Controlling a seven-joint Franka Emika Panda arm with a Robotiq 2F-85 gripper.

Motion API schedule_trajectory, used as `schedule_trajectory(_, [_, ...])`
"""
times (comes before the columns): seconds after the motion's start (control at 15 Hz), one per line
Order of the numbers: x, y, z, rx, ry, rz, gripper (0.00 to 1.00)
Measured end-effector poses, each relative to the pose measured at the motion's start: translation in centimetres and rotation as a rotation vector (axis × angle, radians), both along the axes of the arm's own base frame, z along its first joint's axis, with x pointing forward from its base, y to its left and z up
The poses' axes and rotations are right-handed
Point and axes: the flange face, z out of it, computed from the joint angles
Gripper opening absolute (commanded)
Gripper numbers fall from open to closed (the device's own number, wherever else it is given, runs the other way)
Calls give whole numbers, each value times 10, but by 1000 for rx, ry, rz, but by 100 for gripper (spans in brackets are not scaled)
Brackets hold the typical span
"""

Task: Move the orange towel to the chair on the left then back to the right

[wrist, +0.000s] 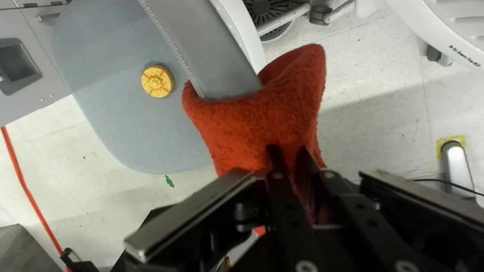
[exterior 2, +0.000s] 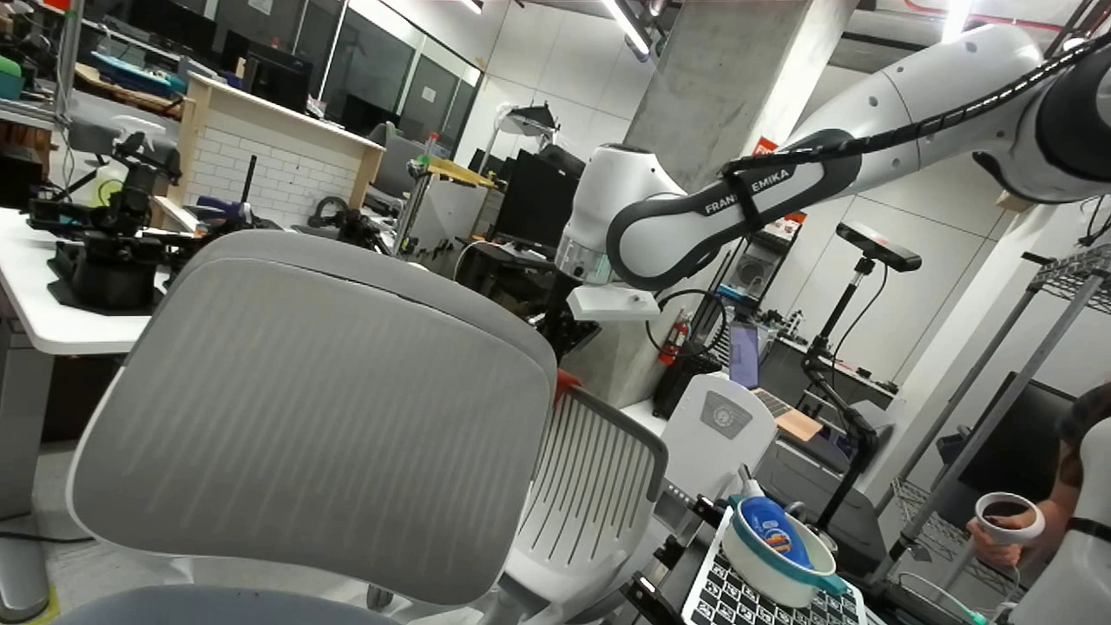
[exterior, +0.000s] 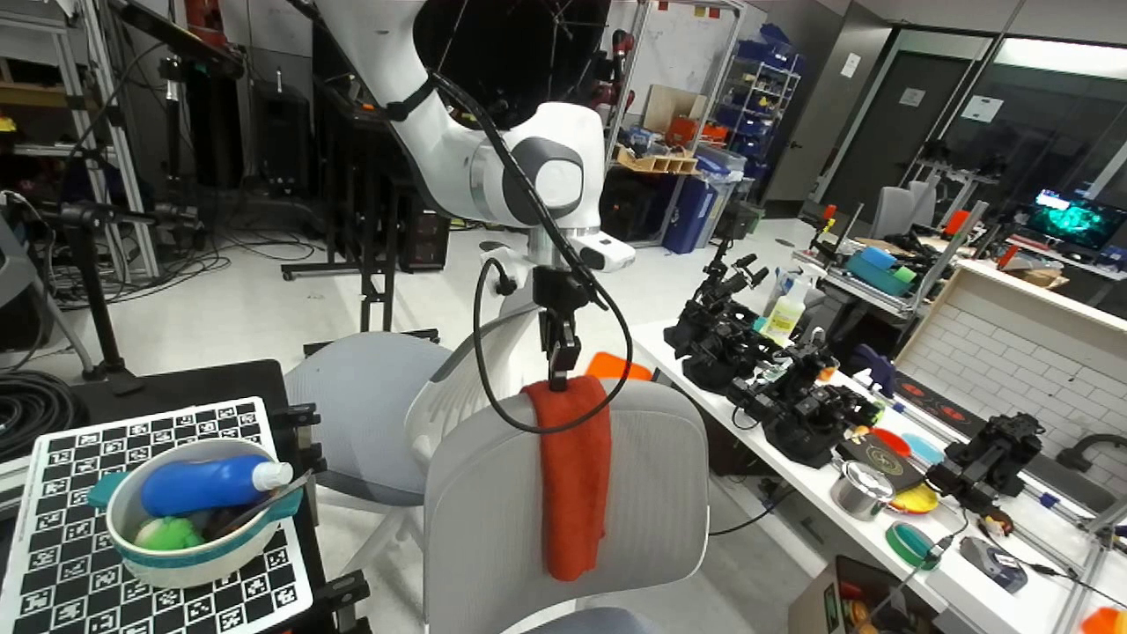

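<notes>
The orange towel [exterior: 577, 475] drapes over the top of a grey chair back [exterior: 656, 475] and hangs down its face. My gripper [exterior: 559, 380] points down at the towel's top edge. In the wrist view the towel [wrist: 253, 124] wraps over the chair back's grey top rim [wrist: 217, 49]. My gripper's fingers [wrist: 289, 153] are close together with towel cloth between them. In an exterior view only a small corner of the towel [exterior 2: 567, 382] shows. There my gripper [exterior 2: 562, 334] is partly hidden by a large grey chair back [exterior 2: 330, 417].
Another grey chair [exterior: 365, 405] stands beside the towel's chair. A pot [exterior: 189, 563] with a blue bottle rests on a checkered board [exterior: 66, 528]. A white table [exterior: 797, 475] carries several black devices. A yellow disc [wrist: 157, 81] lies on a chair seat. A cable loops round the gripper.
</notes>
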Motion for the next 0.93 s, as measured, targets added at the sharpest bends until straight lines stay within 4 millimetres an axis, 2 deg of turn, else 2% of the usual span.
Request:
schedule_trajectory(0.4, [0, -1, 3, 0, -3, 2, 2])
schedule_trajectory(0.6, [-6, -2, 17, 3, -11, 12, 2])
schedule_trajectory(0.73, [-14, -9, 34, 5, -21, 15, 2])
schedule_trajectory(0.93, [-28, -25, 90, 10, -71, 17, 2])
